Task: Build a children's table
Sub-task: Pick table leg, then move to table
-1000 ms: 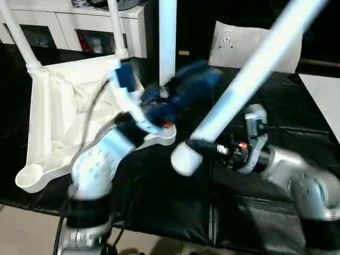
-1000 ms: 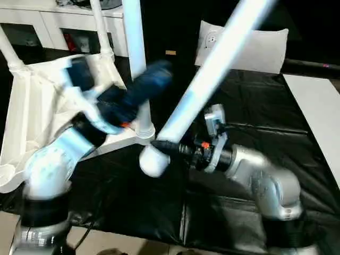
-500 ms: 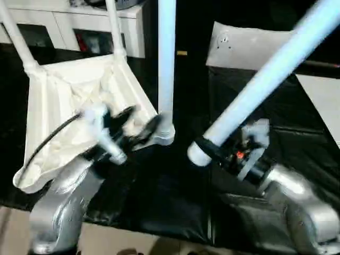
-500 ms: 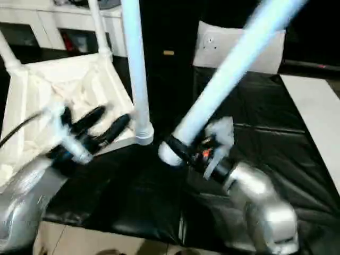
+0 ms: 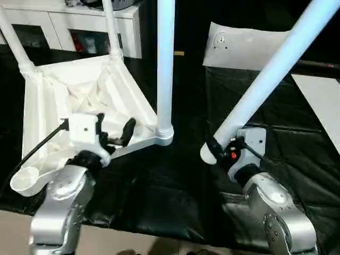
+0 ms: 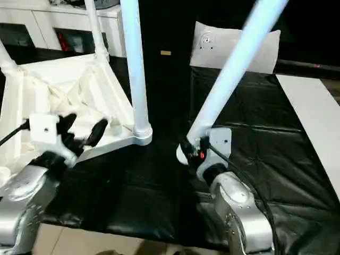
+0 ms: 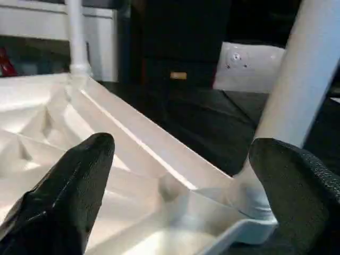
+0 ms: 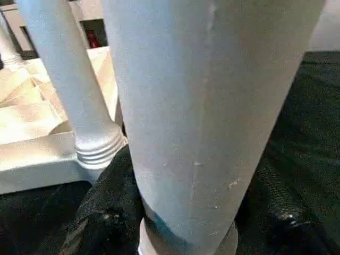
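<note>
Currently, from the head camera, I see the tabletop [image 5: 79, 101] lying underside up on the black-covered bench, with three legs standing in its corner sockets; the nearest fitted leg [image 5: 165, 64] rises from the corner facing my right arm. One socket [image 5: 24, 183] at the near left corner is empty. My right gripper [image 5: 217, 150] clamps the fourth leg [image 5: 265, 79] close to its thick end, the tube slanting up and away. My left gripper [image 5: 118, 133] hovers over the tabletop's near edge, fingers spread and holding nothing.

Left wrist view: both black fingers [image 7: 69, 186] stand wide apart above the ribbed underside, with the fitted leg beyond them.

Right wrist view: the held leg [image 8: 212, 106] sits between my fingers, the fitted leg's ringed base [image 8: 95, 146] just beside it.

Procedure, in my judgement: carry the thick end across to the empty socket, bring the tube upright, brace the tabletop with the left gripper, then press down squarely. Avoid striking the fitted leg during the transfer.
</note>
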Controlling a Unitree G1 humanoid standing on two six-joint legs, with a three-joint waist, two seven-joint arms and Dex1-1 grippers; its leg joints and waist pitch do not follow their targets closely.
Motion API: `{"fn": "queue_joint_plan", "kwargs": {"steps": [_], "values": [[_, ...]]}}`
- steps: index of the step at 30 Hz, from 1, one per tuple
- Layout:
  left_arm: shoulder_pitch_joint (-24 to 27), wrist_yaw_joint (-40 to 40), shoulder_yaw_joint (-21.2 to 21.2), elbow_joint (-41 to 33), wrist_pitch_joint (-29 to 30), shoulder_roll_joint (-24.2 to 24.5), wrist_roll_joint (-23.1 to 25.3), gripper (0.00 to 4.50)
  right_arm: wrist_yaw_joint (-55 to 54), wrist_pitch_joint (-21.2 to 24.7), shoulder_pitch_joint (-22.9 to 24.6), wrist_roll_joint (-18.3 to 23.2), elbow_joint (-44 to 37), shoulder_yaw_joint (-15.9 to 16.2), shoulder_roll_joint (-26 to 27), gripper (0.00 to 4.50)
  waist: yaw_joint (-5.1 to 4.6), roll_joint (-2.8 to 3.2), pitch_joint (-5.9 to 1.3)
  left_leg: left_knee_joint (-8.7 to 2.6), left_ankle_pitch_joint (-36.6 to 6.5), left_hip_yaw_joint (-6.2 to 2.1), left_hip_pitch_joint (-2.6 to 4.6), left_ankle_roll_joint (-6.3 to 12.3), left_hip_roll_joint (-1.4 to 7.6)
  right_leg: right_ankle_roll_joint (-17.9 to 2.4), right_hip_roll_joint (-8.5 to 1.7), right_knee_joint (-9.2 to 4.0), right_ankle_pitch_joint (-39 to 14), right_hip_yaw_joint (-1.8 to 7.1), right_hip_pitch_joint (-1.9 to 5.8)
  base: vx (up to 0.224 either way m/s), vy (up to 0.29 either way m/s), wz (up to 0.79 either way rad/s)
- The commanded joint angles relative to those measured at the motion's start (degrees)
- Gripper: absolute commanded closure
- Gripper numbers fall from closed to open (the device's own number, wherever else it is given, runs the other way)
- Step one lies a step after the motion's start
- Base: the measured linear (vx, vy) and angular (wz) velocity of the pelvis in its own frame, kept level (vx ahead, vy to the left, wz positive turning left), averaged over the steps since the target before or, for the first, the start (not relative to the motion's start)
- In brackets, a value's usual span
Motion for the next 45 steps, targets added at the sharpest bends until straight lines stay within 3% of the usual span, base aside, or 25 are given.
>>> {"fn": "queue_joint_plan", "kwargs": {"steps": [1, 5, 9, 11, 13, 15, 17, 18, 19, 20, 21, 23, 25, 26, 27, 29, 30, 31, 32, 34, 35, 36, 37, 39, 45], "values": [[0.0, 0.7, 0.4, 0.8, -0.6, 0.6, 0.5, 0.0, 1.0, -1.0, 0.0, 0.0, 0.4, 0.2, 0.2, 2.6, 1.13, 0.41, -2.97, -2.19, -0.3, -3.38, -1.52, 6.24, 5.2, -15.8, -12.4, -6.77, -19.3, 7.51, 4.29, 0.0, 0.088, 0.03], [-0.7, 0.4, 0.6, 2.0, -1.0, 0.6, 0.9, 0.0, 1.2, -0.4, 0.7, 1.9, -0.2, -0.1, 1.1, 2.6, -0.34, 1.03, -3.16, -5.0, 1.5, -0.73, 1.25, 11.83, 4.01, -14.8, -6.78, -4.07, -12.1, 3.73, 2.15, -0.012, 0.113, 0.08], [-0.9, 0.3, 0.3, 2.8, -1.0, 0.8, 1.8, 0.0, 1.4, -0.8, 0.6, 1.7, 0.2, 0.1, 0.8, 2.6, 0.65, 0.6, -2.12, -3.07, -9.6, -2.1, 1.29, 7.06, 5.19, -11.4, -13.83, -8.35, -25.7, 7.06, 3.44, -0.047, 0.145, 0.05], [-0.9, 0.2, 0.3, 2.7, -1.0, 0.6, 1.3, 0.0, 1.6, -0.1, 0.8, 1.9, -0.3, 0.0, 0.8, 2.6, -0.46, 1.25, -1.6, -5.38, -15.4, -2.32, 1.94, 4.1, 5.13, -8.8, -10.71, -7.81, -28.8, 4.67, 3.18, -0.055, 0.16, 0.02], [-1.0, -0.2, -0.1, 2.8, -1.0, 0.9, 1.3, 0.0, 1.5, -0.1, 0.9, 2.1, -0.4, -0.4, 1.1, 2.6, -3.84, 1.85, -2.77, -9.23, -26.3, 3.0, 6.63, -7.69, 4.89, -3.1, -1.44, -0.75, -16.2, -0.85, -1.83, -0.048, 0.176, -0.07], [-1.0, -0.2, -0.2, 2.8, -1.0, 1.0, 1.6, 0.0, 1.8, -0.3, 1.1, 2.1, -0.6, -0.4, 1.1, 2.6, -2.82, 1.24, -1.16, -14.64, -36.4, 6.73, 2.25, -11.22, 8.45, -2.2, -1.29, 6.48, -11.3, -4.22, 0.56, -0.096, 0.132, -0.41], [-1.0, -0.2, -0.1, 2.8, -1.0, 1.0, 1.5, 0.0, 2.0, -0.4, 1.2, 2.1, -0.6, -0.4, 1.0, 2.6, -0.47, 0.62, -1.3, -16.3, -41.4, 9.68, 2.47, -14.24, 9.69, -3.3, -2.85, 8.94, -17.3, -4.13, 2.2, -0.102, 0.075, -0.5], [-1.0, -0.2, -0.1, 2.9, -1.1, 0.9, 1.6, 0.0, 2.1, -0.7, 1.3, 1.8, -0.6, -0.2, 0.8, 2.6, 0.82, -1.23, -2.15, -12.73, -34.5, 7.59, 0.5, -14.8, 5.86, -2.3, -7.77, 4.57, -31.9, 0.28, 4.93, -0.063, 0.039, -0.27], [-1.1, -0.4, -0.1, 3.2, -1.4, 0.9, 1.8, 0.0, 2.1, -1.0, 1.4, 1.7, -0.4, -0.1, 0.7, 2.6, 1.88, -1.26, -3.38, 7.43, -10.8, -2.41, 1.47, -6.16, 2.42, -1.4, -22.23, -7.6, -46.7, 10.29, 0.11, -0.063, 0.039, -0.27], [-1.1, -0.4, -0.1, 3.2, -1.4, 0.9, 1.8, 0.0, 2.1, -1.0, 1.4, 1.7, -0.4, -0.1, 0.7, 2.6, -0.37, -0.84, -3.23, 10.32, -4.9, -6.38, -2.61, -3.61, 0.65, -2.2, -21.65, -7.17, -45.3, 10.61, 2.73, -0.034, 0.077, -0.44], [-1.1, -0.5, -0.1, 3.3, -1.5, 0.9, 1.9, 0.0, 2.1, -1.0, 1.4, 1.8, -0.4, -0.1, 0.6, 2.6, 0.17, -0.28, -2.55, 10.59, 0.2, -7.51, -4.83, -6.93, -1.28, 0.3, -17.37, -6.69, -44.7, 3.48, 4.79, -0.009, 0.118, -0.53], [-1.5, -0.6, -0.3, 3.1, -1.3, 1.1, 2.0, 0.0, 2.1, -0.8, 1.2, 1.9, -0.1, 0.0, 0.7, 2.6, 0.17, -0.46, -1.8, 3.48, -2.7, -6.41, -2.38, -3.78, 0.97, -7.2, -12.77, -6.03, -36.9, 0.89, 3.58, -0.027, 0.141, -0.26], [-1.6, -0.6, -0.4, 3.1, -1.2, 1.1, 2.0, 0.0, 2.2, -0.7, 1.1, 1.7, 0.0, 0.1, 0.6, 2.6, -3.76, 2.82, -3.09, -5.21, -5.5, -7.69, 1.65, 6.18, 3.23, -8.3, -2.5, 1.47, -17.9, -2.08, 1.16, -0.029, 0.14, 0.14], [-1.5, -0.6, -0.4, 2.8, -1.1, 1.2, 1.9, 0.0, 2.3, -0.6, 1.0, 1.7, 0.0, 0.3, 0.5, 2.6, -4.41, 3.53, -2.74, -6.31, -7.0, -7.91, 2.19, 8.84, 3.01, -7.5, -1.56, 2.75, -14.0, -2.53, 0.95, -0.031, 0.117, 0.05], [-1.2, -0.6, -0.4, 2.5, -1.0, 1.3, 1.8, 0.0, 2.2, -0.4, 1.0, 1.7, -0.1, 0.4, 0.4, 2.6, -5.22, 3.27, -2.75, -6.85, -6.6, -7.91, 3.5, 13.71, 3.05, -6.7, -0.89, 3.77, -8.4, -2.51, -0.28, -0.037, 0.131, 0.08], [-1.0, -0.7, -0.5, 2.4, -1.1, 1.2, 1.9, 0.0, 2.3, -0.3, 0.9, 1.8, -0.2, 0.4, 0.4, 2.6, -5.81, 1.51, -1.54, -9.16, -17.1, -2.47, 2.5, 9.77, 4.51, -5.5, -2.13, 2.42, -8.3, -1.73, -0.04, -0.029, 0.11, 0.02], [-0.8, -0.8, -0.8, 2.3, -1.2, 1.3, 2.2, 0.0, 2.4, -0.3, 0.9, 1.8, -0.1, 0.3, 0.3, 2.6, -5.34, 0.41, -1.55, -7.93, -28.0, 1.63, 4.56, 1.72, 3.18, -5.3, -3.39, -1.78, -18.2, 0.8, -1.18, 0.006, 0.046, -0.35], [-0.7, -0.9, -0.9, 2.3, -1.2, 1.3, 2.3, 0.0, 2.6, -0.5, 0.8, 1.7, 0.0, 0.3, 0.3, 2.6, -4.98, -0.38, -1.45, -2.84, -34.7, 2.29, 7.87, -2.4, 1.55, -2.7, -5.88, -7.14, -37.4, 3.32, -3.73, 0.006, 0.046, -0.35], [-0.7, -0.9, -0.9, 2.3, -1.2, 1.3, 2.3, 0.0, 2.6, -0.5, 0.8, 1.7, 0.0, 0.3, 0.3, 2.6, -4.48, -0.5, -1.53, -1.47, -33.6, 2.07, 8.07, -2.34, 1.92, -1.6, -7.56, -8.46, -41.6, 5.6, -3.71, 0.007, 0.097, -0.57], [-0.6, -0.7, -1.3, 2.2, -1.0, 1.0, 2.2, 0.0, 3.4, -1.6, 0.5, 1.7, 0.3, 0.2, -0.1, 2.6, -2.71, -0.94, -2.4, -3.76, -12.3, -2.63, -2.21, 5.87, 3.48, -1.3, -13.3, -7.36, -35.6, 8.69, 5.82, 0.042, 0.153, -0.58], [-0.6, -0.7, -1.3, 2.2, -1.0, 1.0, 2.2, 0.0, 3.4, -1.6, 0.5, 1.7, 0.3, 0.2, -0.1, 2.6, -2.26, -0.26, -2.8, -3.1, -9.3, -3.16, -1.23, 6.27, 4.05, -3.5, -14.21, -7.77, -32.7, 8.79, 4.76, 0.045, 0.151, -0.3], [-0.6, -0.6, -1.4, 1.9, -0.3, 0.8, 1.7, 0.0, 4.6, -2.0, 0.0, 2.2, -0.1, 0.4, -0.5, 2.6, -3.38, 0.4, -2.64, -4.54, -8.6, -3.81, -1.06, 6.75, 4.26, -7.9, -11.98, -6.88, -25.3, 7.27, 3.96, 0.003, 0.136, -0.02], [-0.7, -0.5, -1.4, 1.7, 0.2, 0.5, 1.2, 0.0, 5.4, -1.8, -0.3, 2.9, -0.5, 0.4, -0.7, 2.6, -4.7, 1.15, -2.67, -7.31, -10.8, -2.08, 1.5, 6.2, 3.62, -9.3, -5.72, -4.94, -18.6, 3.94, 1.57, 0.003, 0.136, -0.02], [-1.1, -0.5, -1.4, 1.3, 0.8, 0.5, 1.1, 0.0, 6.9, -2.0, -0.7, 3.8, -1.0, 0.6, -1.4, 2.6, -6.25, 1.25, -2.73, -8.58, -9.4, -1.99, 2.53, 5.16, 3.52, -8.9, -1.99, -2.0, -5.0, 1.45, 0.55, 0.018, 0.125, 0.06], [-7.5, -4.1, -2.5, -0.4, 7.1, 2.9, -2.2, 0.0, 18.8, 0.8, -4.5, 6.9, -1.4, 4.6, -7.3, 2.6, -5.35, 0.03, -2.43, -8.52, -22.6, -2.0, 2.31, -6.88, 2.83, -1.9, -4.15, -3.75, -11.5, 3.49, 0.52, -0.001, 0.032, 0.03]]}}
